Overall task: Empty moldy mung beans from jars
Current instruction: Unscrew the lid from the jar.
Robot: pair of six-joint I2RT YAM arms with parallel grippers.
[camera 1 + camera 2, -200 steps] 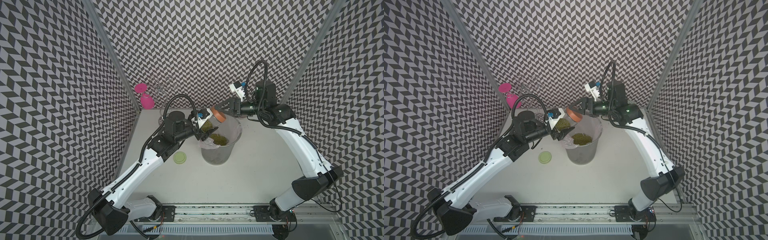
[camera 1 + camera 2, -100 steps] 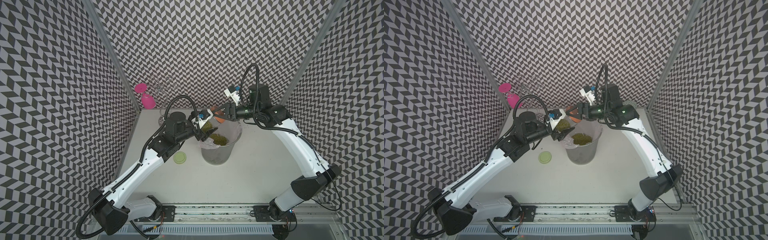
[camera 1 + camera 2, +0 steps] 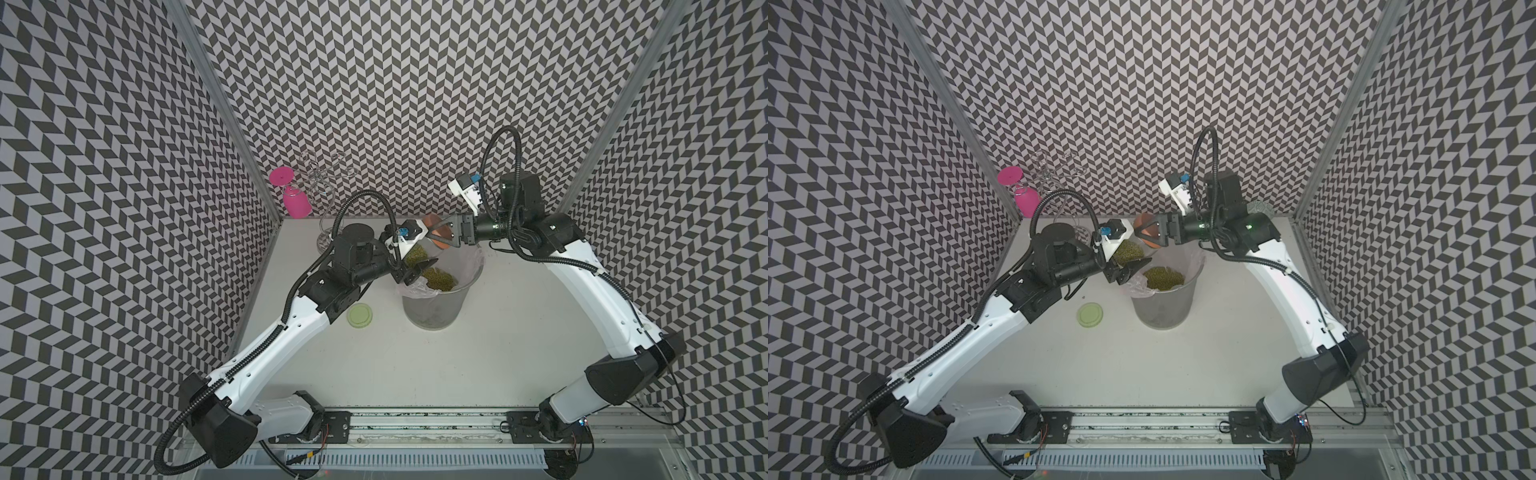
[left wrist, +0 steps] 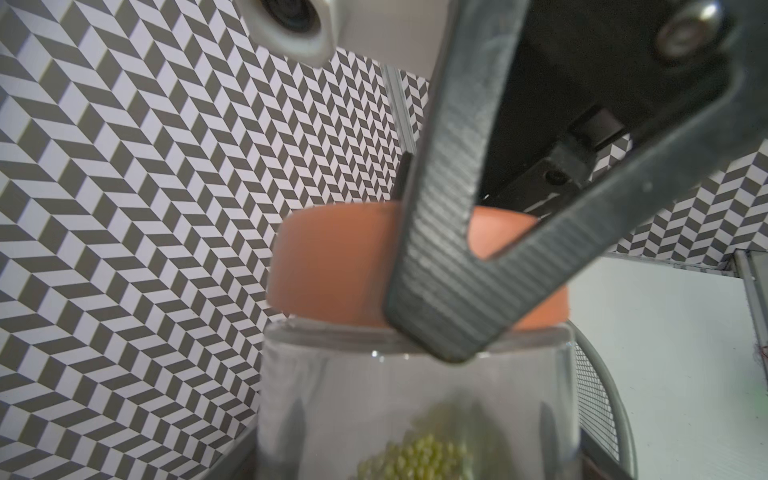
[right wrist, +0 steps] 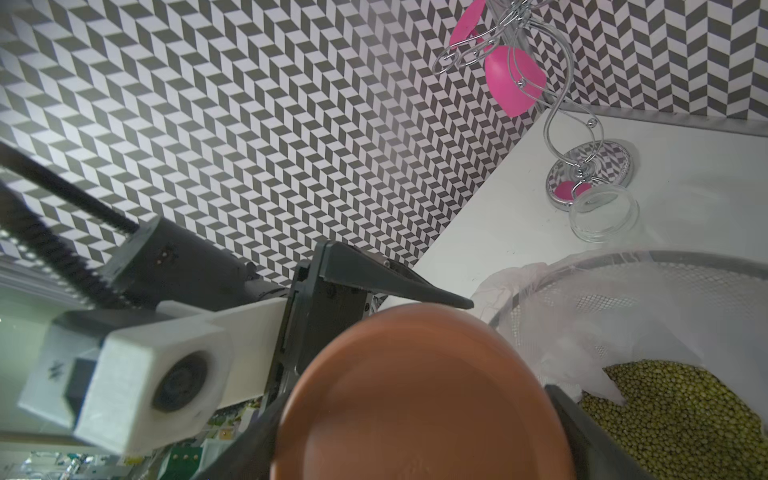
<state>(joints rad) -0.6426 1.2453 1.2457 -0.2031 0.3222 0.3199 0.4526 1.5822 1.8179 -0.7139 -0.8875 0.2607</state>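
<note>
L gripper [image 3: 424, 255] is clamping a clear jar [image 3: 1128, 250] w/ mung beans [image 4: 415, 457] inside, holding it tilted above the edge of the plastic-lined bin [image 3: 432, 309]. R gripper [image 3: 437, 236] is pinching the orange-brown lid [image 4: 332, 266], which is sitting on that jar's mouth. A bean pile [image 3: 438, 277] is lying in the bin. The pale green lid [image 3: 360, 315] is resting flat on the surface [image 3: 498, 353] nr the bin. The 2nd jar [image 5: 602, 216], open & empty, is standing by the wire stand [image 5: 590, 166].
</note>
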